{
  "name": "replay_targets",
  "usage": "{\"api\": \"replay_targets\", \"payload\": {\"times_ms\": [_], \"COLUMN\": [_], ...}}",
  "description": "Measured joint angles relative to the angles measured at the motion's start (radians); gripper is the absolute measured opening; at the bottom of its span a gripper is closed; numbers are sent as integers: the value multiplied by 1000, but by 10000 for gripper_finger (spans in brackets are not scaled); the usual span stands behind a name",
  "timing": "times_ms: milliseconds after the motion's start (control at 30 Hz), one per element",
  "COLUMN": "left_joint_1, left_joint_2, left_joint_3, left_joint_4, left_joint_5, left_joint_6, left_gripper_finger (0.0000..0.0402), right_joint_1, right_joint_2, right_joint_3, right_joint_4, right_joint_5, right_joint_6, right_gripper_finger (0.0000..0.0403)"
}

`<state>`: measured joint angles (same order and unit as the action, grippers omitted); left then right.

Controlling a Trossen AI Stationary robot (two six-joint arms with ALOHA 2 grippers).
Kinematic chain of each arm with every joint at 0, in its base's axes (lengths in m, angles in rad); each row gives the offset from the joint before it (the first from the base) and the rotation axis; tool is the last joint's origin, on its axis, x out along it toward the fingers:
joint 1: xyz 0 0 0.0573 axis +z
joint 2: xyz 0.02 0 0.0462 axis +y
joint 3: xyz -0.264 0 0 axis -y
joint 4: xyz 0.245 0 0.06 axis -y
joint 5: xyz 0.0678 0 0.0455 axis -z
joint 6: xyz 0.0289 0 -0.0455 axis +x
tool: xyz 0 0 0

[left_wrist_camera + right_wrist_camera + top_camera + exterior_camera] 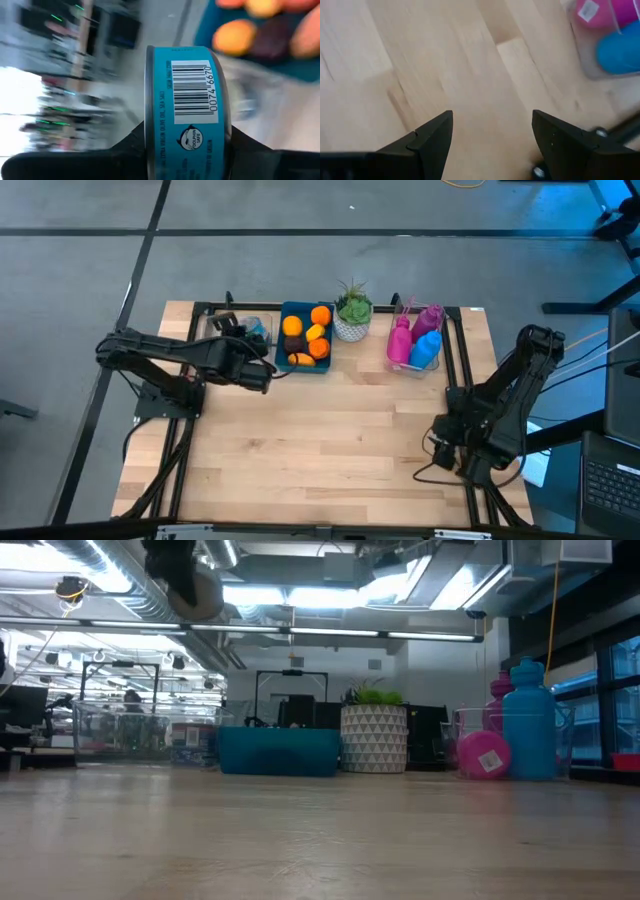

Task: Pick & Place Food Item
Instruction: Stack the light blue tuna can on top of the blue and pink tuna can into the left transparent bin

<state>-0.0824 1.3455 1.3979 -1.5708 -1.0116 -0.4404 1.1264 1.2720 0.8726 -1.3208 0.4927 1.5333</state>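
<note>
A round tin can with a blue label and a barcode [187,110] fills the left wrist view, with my left gripper [187,155] shut on it. In the high view that gripper [264,372] hovers just left of the blue bin [286,312]. The bin stands at the table's far edge and holds oranges and other fruit [318,332]. My right gripper [492,135] is open over bare wood at the table's right side [445,442], with nothing between its fingers. My left gripper pinches the can between its two fingers [125,150], one on each flat end [149,140]. The can lies on its side across the gap, its curved labelled wall facing the wrist camera. It is lifted clear of the table.
A potted plant in a white patterned pot [353,312] stands right of the blue bin. A clear bin with pink and blue bottles [415,340] is at the far right. A clear container [250,328] sits left of the blue bin. Bare wood [330,440] covers the middle and near side.
</note>
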Motion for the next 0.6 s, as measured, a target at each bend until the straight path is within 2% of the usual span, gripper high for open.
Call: {"api": "replay_targets", "payload": {"times_ms": [100,167,367,600], "left_joint_1": [30,76,186,256], "left_joint_2": [-28,-45,-62,-62], "left_joint_3": [-87,-149,-336,-473], "left_joint_4": [1,0,8,104], "left_joint_5": [-116,-157,-210,-301], "left_joint_6": [80,110,131,299], "left_gripper_finger": [112,112,112,112], "right_joint_1": [-44,-80,-213,-345], "right_joint_2": [0,0,25,91], "right_joint_3": [0,0,0,0], "right_joint_4": [56,95,175,316], "right_joint_5": [48,80,177,229], "right_joint_6": [6,3,-87,-278], "right_gripper_finger": [269,269,269,269]}}
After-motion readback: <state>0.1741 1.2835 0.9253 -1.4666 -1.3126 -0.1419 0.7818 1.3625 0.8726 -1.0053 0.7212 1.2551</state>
